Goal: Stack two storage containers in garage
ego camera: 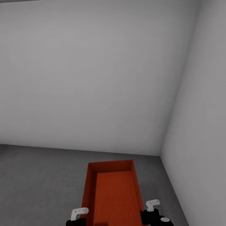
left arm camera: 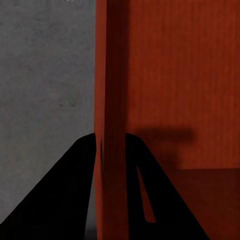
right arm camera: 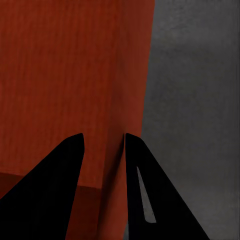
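One orange-red storage container (ego camera: 111,191) hangs open-topped and empty between my two arms, over the garage's dark grey concrete floor (ego camera: 37,175). My left gripper (ego camera: 80,214) is shut on its left long wall. In the left wrist view that thin wall (left arm camera: 110,100) runs between the black fingers (left arm camera: 60,200) of the left gripper (left arm camera: 110,145). My right gripper (ego camera: 153,204) is shut on the right long wall (right arm camera: 132,90), which passes between the dark fingers (right arm camera: 150,190) of the right gripper (right arm camera: 104,142). I cannot tell whether the container's base touches the floor.
A white back wall (ego camera: 94,78) and a white side wall (ego camera: 201,125) meet in a corner just ahead and to the right of the container. Bare concrete floor stretches to the left and in front of the container.
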